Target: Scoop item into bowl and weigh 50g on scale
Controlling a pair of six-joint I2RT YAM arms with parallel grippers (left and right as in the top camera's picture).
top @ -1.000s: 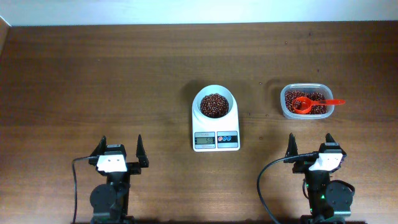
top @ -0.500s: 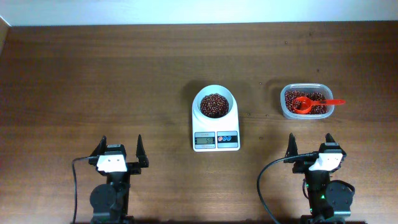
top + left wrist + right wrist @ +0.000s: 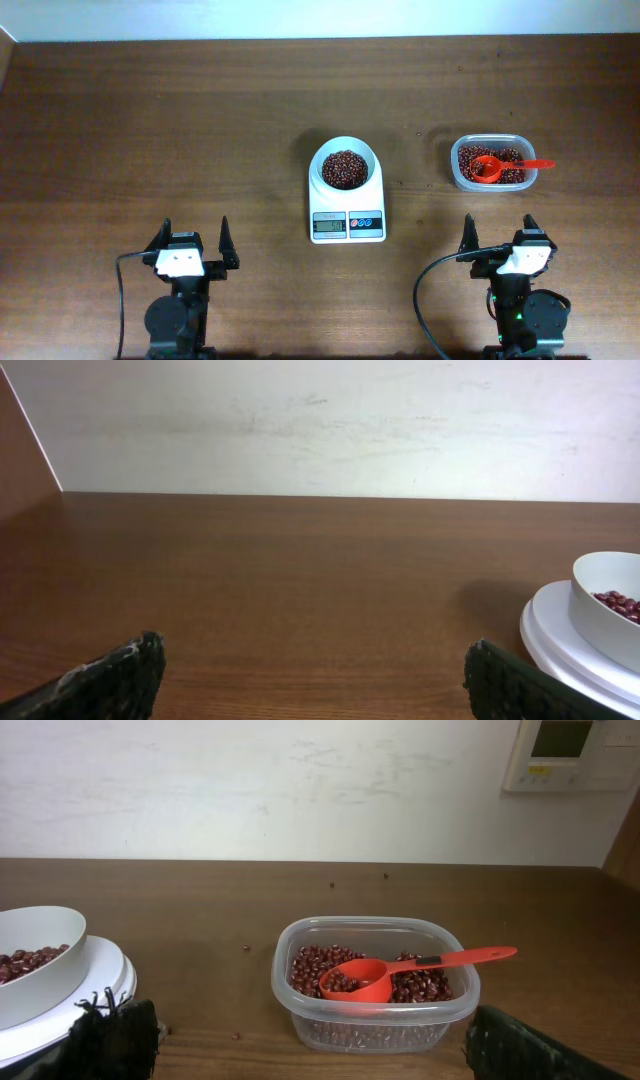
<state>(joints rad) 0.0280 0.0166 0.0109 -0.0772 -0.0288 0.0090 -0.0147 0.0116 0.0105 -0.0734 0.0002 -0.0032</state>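
A white bowl (image 3: 346, 166) holding dark reddish-brown beans (image 3: 344, 168) sits on the white scale (image 3: 347, 226) at the table's middle; its rim also shows in the left wrist view (image 3: 608, 610) and the right wrist view (image 3: 40, 965). More beans (image 3: 415, 982) fill a clear plastic tub (image 3: 492, 164) to the right. My left gripper (image 3: 192, 245) rests open near the front edge, left of the scale, with nothing between its fingers. My right gripper (image 3: 500, 236) is open too, just in front of the tub (image 3: 375, 1020), empty.
A red scoop (image 3: 497, 165) lies in the tub with its handle pointing right over the rim and some beans in its cup (image 3: 360, 980). A few stray beans (image 3: 237, 1036) dot the wooden table. A pale wall backs the table.
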